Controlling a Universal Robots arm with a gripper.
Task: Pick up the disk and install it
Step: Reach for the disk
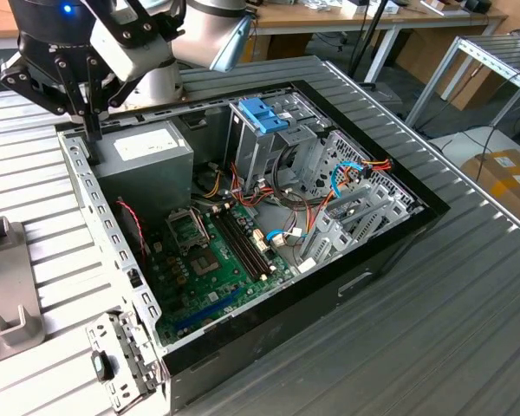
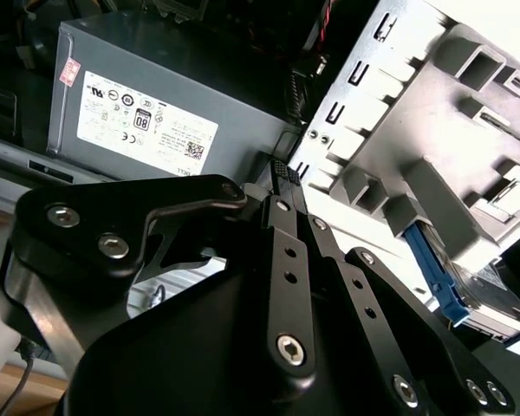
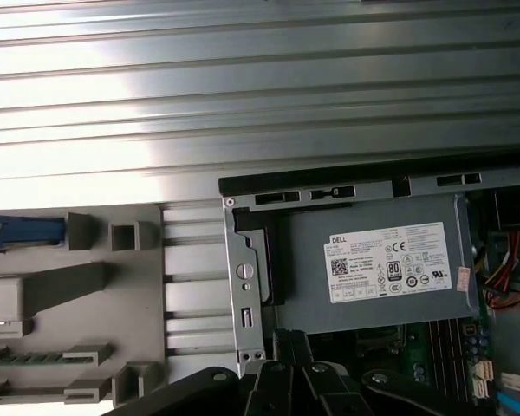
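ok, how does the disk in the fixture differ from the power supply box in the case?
Place: the disk sits in the grey fixture outside the case; the power supply box is mounted inside it.
Trim: the disk has a bright blue rail along its edge; the power supply box is plain grey with a white label.
Shared: both have grey metal bodies.

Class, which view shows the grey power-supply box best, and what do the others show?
The first wrist view: the power-supply box lies face-on, its white label whole. The second wrist view shows it at a slant. The exterior view shows its top, near the claw.
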